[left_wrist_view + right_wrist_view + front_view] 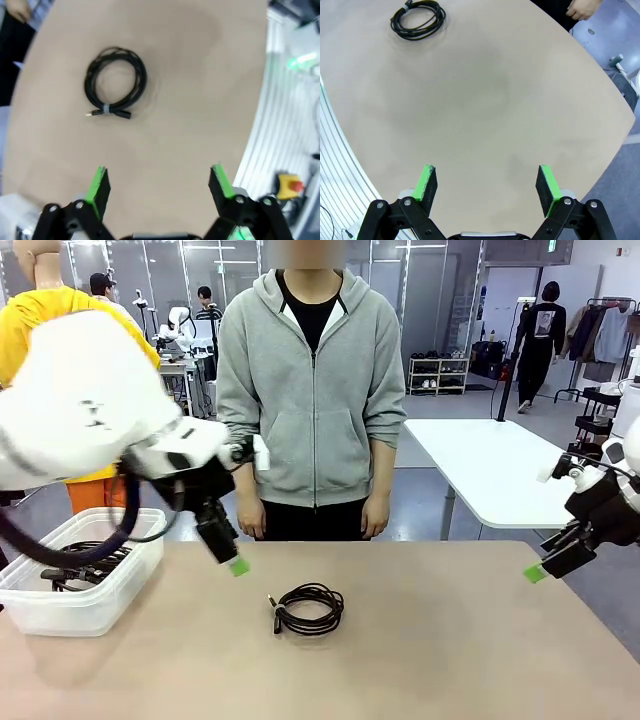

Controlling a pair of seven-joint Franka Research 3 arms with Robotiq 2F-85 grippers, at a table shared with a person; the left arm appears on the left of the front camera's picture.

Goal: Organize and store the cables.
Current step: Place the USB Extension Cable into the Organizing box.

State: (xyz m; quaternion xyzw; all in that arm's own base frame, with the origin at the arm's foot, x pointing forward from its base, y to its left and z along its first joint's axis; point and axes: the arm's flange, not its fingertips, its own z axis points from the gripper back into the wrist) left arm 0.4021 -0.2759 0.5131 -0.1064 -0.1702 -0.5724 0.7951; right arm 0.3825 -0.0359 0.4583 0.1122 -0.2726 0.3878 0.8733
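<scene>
Both arms hang above the tan table (450, 640) with nothing in their grasp: the left gripper (160, 184) has its green-padded fingers (98, 184) spread wide apart over bare tabletop, touching nothing, and the right gripper (487, 184) is likewise spread wide, empty and clear of the surface. In the front view the left gripper (232, 558) hovers at about ten o'clock from the one coiled cable (308, 609) left on the table, near it but not in contact, while the right gripper (545, 565) hangs well off at three o'clock, by the table's right edge. That cable is a thin black cord wound into a neat round coil of several loops, lying flat near the middle of the table; a small pale tie binds the loops at one spot, where the short plug ends stick out in opposite directions. A clear plastic bin (110, 590) stands at nine o'clock on the table's left side, with more black cables (85, 562) lying inside it. A person in a grey hooded jacket (312, 390) stands at twelve o'clock behind the far edge, hands down.
</scene>
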